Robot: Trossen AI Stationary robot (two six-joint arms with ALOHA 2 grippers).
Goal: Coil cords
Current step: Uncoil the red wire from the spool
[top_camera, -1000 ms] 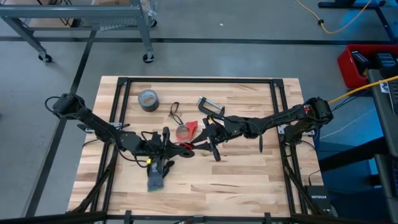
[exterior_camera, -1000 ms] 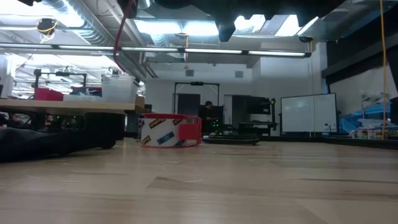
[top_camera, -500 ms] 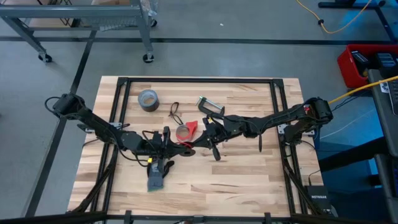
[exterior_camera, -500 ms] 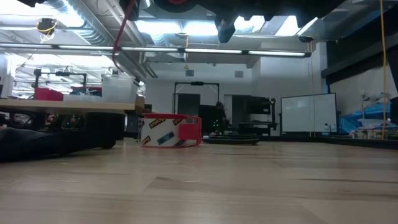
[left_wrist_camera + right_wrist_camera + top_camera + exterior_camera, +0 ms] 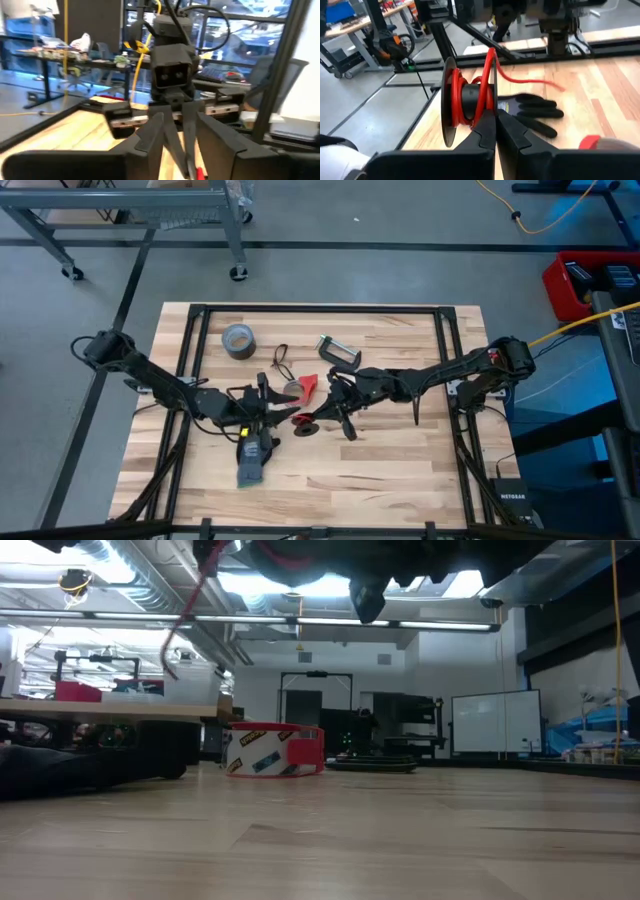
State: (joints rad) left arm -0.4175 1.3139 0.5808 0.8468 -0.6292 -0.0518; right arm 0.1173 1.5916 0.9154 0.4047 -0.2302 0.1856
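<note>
Red cord (image 5: pixel 470 95), thin and limp, is wound on a spool (image 5: pixel 451 102).
Cord is pinched by the clenched right gripper (image 5: pixel 495 131); the left gripper (image 5: pixel 172 137) is released.

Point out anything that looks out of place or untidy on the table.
The red cord is only partly wound on the black spool at the right gripper; its loose tail hangs above the black glove. Nothing looks spilled or damaged.

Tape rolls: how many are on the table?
2. A grey duct-tape roll sits near the table's far left. A red-edged tape ring sits mid-table, partly hidden under the arms from above.
</note>
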